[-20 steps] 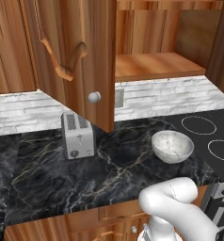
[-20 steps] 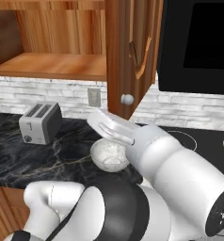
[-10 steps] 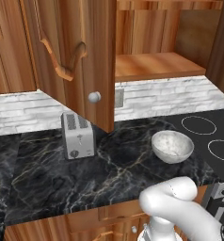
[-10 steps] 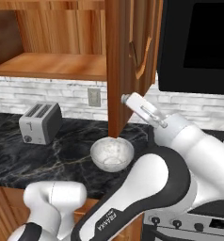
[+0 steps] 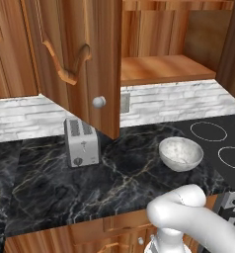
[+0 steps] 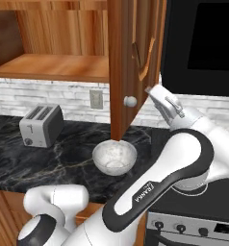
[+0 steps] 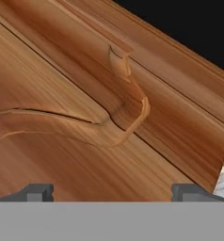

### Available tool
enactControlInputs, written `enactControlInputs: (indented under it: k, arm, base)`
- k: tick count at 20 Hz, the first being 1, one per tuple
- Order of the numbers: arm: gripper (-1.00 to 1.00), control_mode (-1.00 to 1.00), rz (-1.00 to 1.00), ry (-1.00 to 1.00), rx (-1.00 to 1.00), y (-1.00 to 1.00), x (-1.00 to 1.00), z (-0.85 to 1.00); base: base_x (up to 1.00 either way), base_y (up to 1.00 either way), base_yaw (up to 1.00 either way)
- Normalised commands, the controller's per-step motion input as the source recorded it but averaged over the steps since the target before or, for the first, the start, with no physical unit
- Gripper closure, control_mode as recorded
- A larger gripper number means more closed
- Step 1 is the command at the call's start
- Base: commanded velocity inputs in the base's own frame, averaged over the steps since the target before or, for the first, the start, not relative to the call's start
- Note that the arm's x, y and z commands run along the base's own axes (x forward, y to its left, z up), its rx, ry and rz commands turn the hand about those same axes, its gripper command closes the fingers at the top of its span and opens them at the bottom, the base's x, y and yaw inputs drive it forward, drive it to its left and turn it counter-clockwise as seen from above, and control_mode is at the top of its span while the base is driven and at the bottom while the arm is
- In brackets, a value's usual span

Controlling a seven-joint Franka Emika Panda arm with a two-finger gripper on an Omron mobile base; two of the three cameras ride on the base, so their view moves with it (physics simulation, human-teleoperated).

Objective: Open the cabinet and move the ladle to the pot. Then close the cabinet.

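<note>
The cabinet [image 5: 164, 69] stands open, its visible shelf bare. Its left door [image 5: 80, 54] swings out over the counter, round knob [image 5: 98, 102] at the lower corner. The right door [image 6: 121, 67] shows edge-on with its knob [image 6: 130, 101]. My gripper [image 7: 113, 193] is open, its fingertips [image 7: 36, 192] wide apart, facing the curved trim [image 7: 128, 108] on that door's outer face from close up without touching it. My white forearm [image 6: 193, 125] reaches up just right of that door. The ladle and the pot are out of view.
A white speckled bowl [image 5: 181, 153] sits on the black marble counter [image 5: 50, 188], below the right door. A silver toaster [image 5: 82, 142] stands by the wall under the left door. Stove burners [image 5: 208, 131] lie to the right, under a black microwave [image 6: 203, 43].
My hand has swung from in front of the right door's edge, above the bowl, round to the right of the door and a little higher. The jaws stayed open; doors, bowl and toaster have not moved.
</note>
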Motion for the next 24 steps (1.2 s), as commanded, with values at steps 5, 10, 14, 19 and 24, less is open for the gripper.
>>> enactControlInputs:
  k: [5,10,14,19,24]
  arm:
    - [-1.00,-1.00,0.02,-0.03,0.00,0.42,0.06,0.00]
    - [-1.00,-1.00,0.00,-0.01,-0.02,0.96,0.00,0.02]
    - [-1.00,-1.00,0.00,0.00,-0.02,1.00,0.00,0.17]
    - [-1.00,-1.00,-0.05,0.00,-0.03,0.99,0.00,0.23]
    - [-1.00,-1.00,-0.13,0.08,0.00,0.85,0.32,0.10]
  base:
    - [0.00,0.00,0.00]
    - [0.00,0.00,0.00]
    - [0.00,0.00,0.00]
    - [0.00,0.00,0.00]
    - [0.00,0.00,0.00]
